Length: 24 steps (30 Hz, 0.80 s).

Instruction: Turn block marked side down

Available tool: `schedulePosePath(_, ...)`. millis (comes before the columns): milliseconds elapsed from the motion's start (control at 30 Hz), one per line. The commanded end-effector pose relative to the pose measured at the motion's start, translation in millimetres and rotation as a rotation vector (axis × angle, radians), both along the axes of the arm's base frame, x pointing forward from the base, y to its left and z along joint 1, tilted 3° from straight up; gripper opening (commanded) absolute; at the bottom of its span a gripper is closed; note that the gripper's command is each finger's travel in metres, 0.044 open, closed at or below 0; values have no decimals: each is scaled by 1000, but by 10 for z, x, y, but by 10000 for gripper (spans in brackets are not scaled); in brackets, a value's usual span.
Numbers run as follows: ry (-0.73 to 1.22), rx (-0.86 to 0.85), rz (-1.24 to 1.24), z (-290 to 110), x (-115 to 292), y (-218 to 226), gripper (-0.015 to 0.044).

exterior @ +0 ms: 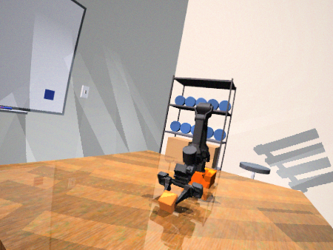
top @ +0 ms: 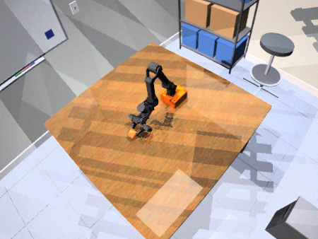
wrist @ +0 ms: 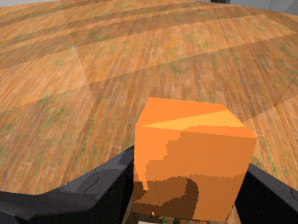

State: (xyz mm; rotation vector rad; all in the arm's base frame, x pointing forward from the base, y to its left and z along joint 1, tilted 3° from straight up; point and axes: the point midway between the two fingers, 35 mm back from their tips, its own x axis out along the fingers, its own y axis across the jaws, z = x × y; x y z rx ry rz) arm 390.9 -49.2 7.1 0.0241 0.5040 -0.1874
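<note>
The orange block (top: 132,133) (exterior: 166,203) (wrist: 200,160) is held at the end of the arm, tilted in the exterior view. My gripper (top: 135,131) (exterior: 172,197) (wrist: 184,157) is shut on it, with a black finger at either side in the wrist view. The gripper reaches out at a slant over the wooden table (top: 116,170) (exterior: 92,222) (wrist: 65,120). The block looks a little above the table top; the exact gap is hard to tell. No mark shows on the faces in view, and the faces turned away are hidden.
The arm's orange base (top: 173,96) (exterior: 205,178) stands on the table behind the gripper. A pale rectangle (top: 169,203) lies near the table's front corner. A shelf rack (top: 230,63) (exterior: 233,111) and a stool (top: 277,44) (exterior: 254,167) stand beyond the table. Shadows cross the wood.
</note>
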Motion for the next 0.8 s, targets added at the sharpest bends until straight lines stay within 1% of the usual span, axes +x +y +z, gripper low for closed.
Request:
schedulePosePath(0,-33,-13,-1,12,-41,-2,0)
schedulePosePath(600,-61,-18,0,44,-47,0,0)
schedulePosePath(767,-61,-18,0,44,-47,0,131)
